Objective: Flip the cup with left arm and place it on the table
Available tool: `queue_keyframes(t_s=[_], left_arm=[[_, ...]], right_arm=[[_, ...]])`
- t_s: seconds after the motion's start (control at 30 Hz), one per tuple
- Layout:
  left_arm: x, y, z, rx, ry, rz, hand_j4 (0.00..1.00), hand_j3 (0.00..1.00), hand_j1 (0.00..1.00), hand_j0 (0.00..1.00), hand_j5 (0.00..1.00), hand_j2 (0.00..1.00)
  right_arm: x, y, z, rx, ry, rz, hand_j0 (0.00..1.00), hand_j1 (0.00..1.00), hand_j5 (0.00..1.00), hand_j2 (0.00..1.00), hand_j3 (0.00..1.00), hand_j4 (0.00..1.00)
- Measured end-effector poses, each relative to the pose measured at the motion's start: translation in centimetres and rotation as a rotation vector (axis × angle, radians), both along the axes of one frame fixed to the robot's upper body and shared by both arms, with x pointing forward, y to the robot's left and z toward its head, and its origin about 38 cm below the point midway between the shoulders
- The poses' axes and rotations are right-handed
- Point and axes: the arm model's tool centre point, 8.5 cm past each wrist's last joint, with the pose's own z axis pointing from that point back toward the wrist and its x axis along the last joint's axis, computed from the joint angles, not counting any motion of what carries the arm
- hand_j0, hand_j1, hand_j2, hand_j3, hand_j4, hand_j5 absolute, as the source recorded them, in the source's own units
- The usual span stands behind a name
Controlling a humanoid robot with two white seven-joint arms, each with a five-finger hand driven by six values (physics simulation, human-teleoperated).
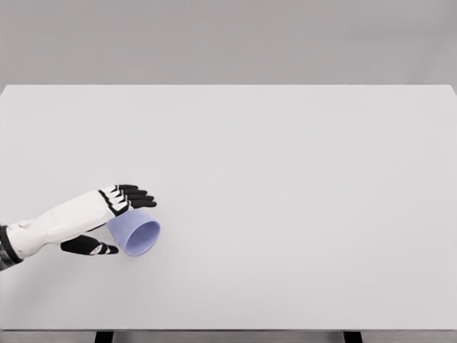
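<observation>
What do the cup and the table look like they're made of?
Cup: probably matte plastic; uniform lavender, thin wall, no gloss or glaze, though a simulator render leaves it open. Table: smooth, matte pale grey top, likely laminate or painted board; no grain shows.

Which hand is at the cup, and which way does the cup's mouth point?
The left hand, fingers around the lavender cup; it lies sideways, mouth facing right and towards the camera.
</observation>
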Motion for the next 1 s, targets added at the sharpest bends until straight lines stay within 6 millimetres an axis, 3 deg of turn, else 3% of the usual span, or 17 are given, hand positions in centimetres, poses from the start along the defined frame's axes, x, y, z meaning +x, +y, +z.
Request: queue_keyframes(t_s=[1.0], left_arm=[[0.06, -0.56, -0.9, 0.048, -0.019, -0.018, 0.98, 0.98, 0.98, 0.98, 0.98, 0.98]], right_arm=[[0.0, 0.0, 0.0, 0.0, 0.0, 0.0, 1.0, 1.0, 1.0, 1.0, 1.0, 1.0]])
